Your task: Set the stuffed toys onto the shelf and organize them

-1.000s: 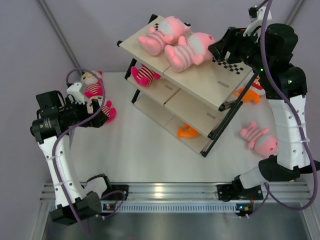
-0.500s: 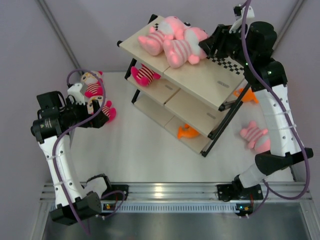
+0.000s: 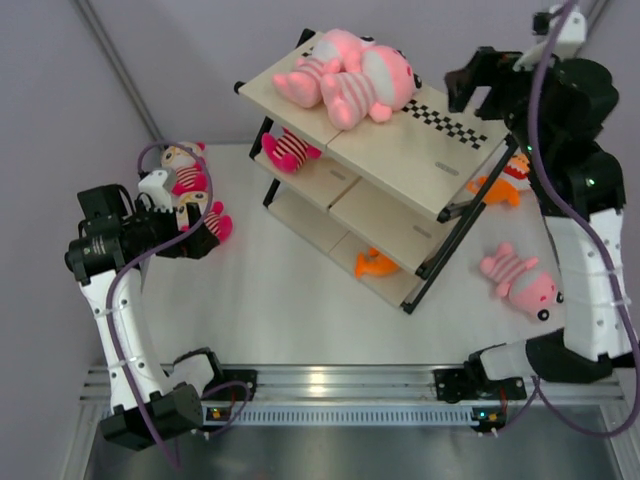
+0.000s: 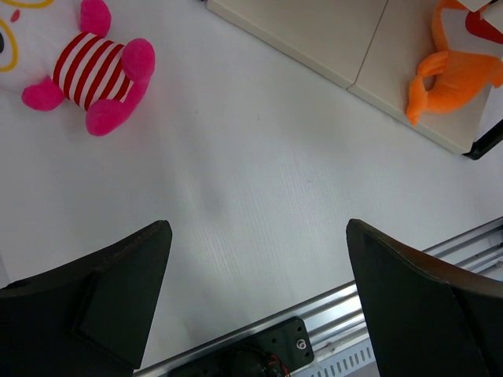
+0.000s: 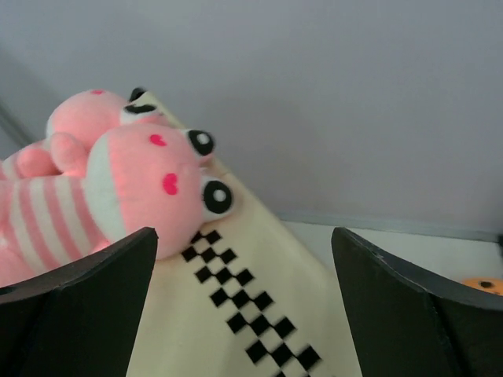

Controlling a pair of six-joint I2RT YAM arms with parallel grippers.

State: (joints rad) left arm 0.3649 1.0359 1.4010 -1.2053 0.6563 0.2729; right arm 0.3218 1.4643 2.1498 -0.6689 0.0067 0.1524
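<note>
Above, two pale-pink toys [image 3: 352, 80] lay packed at one end of the shelf [image 3: 400, 170], probably to leave room; the right claw [image 5: 242, 232] gaped empty beside them (left claw [image 4: 255, 228] likewise, near hot-pink toys [image 4: 98, 75]).

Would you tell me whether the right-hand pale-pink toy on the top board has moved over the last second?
Yes. The pale-pink toy slid left along the top board, uncovering more of the checker strip, and now lies against the other pink toy.
</note>
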